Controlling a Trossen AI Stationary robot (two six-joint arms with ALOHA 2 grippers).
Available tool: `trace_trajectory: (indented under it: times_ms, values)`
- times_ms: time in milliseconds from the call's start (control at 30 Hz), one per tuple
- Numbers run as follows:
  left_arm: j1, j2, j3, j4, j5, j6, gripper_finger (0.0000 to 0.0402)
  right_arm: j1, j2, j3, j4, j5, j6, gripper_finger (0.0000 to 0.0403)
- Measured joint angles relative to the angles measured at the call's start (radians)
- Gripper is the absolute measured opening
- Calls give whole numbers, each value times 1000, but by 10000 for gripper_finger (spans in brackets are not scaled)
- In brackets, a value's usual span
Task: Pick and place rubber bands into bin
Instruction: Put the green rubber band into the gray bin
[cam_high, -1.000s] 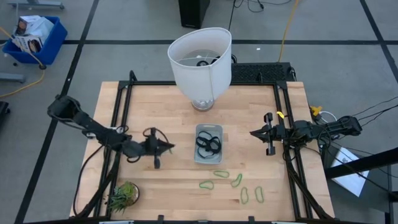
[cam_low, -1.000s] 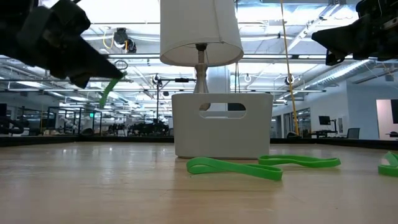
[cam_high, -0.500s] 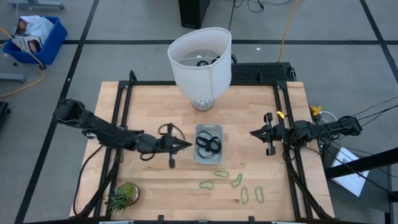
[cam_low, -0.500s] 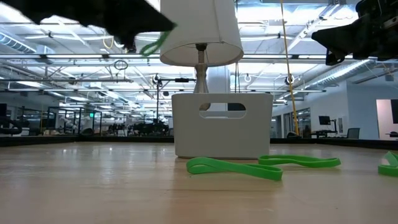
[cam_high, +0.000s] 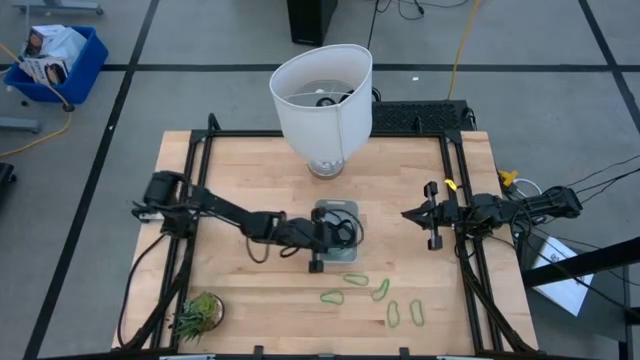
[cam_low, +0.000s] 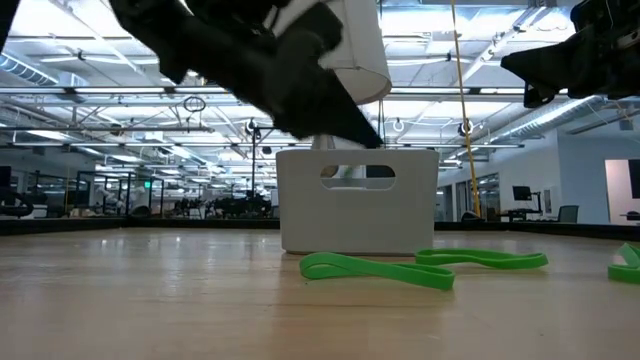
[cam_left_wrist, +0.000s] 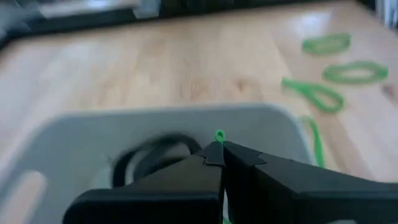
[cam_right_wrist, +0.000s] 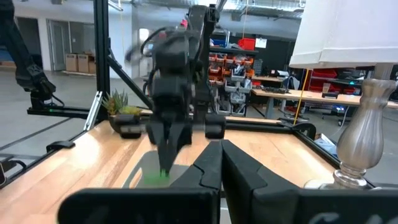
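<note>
1. Centre frame, the left gripper (cam_high: 345, 234) hangs over the bin (cam_high: 338, 207), pinched shut on a green rubber band (cam_left_wrist: 219, 135).
2. Judged next: open, dropping it in.
3. The right gripper (cam_high: 408, 214) waits closed, centre right.

The bin (cam_high: 336, 212) sits at the middle of the table (cam_high: 250, 160), with the lamp (cam_high: 322, 95) behind it at twelve o'clock. The left gripper (cam_high: 347, 233) hangs over the bin, its arm reaching in from nine o'clock, a rubber band (cam_left_wrist: 219, 135) pinched at its tips. More bands (cam_left_wrist: 152, 155) lie inside the bin. Loose bands (cam_high: 381, 289) lie on the table at five o'clock of the bin. The plant (cam_high: 197, 313) stands at seven o'clock near the table's front corner. The right gripper (cam_high: 408, 214) waits at three o'clock, apart from the bin.
</note>
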Motion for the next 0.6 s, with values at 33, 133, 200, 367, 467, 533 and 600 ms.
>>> trace_trajectory:
  times_ms: [33,133,200,367,467,533,600]
  values:
    - [4,19,17,-26,6,-1,1,0,1,0,0,0,0,0]
    - [11,50,56,-80,3,-3,15,0,2,0,-6,0,0,0]
    - [13,52,68,-95,3,6,34,0,2,0,-6,0,0,0]
    - [8,20,68,-109,0,15,105,0,2,0,-7,0,0,0]
    - [3,-11,69,-138,-10,13,161,0,3,0,-8,0,0,0]
    - [0,-20,69,-162,-35,-3,199,0,3,0,-11,0,0,0]
    - [-1,-31,68,-199,-53,-12,235,0,3,0,-11,0,0,0]
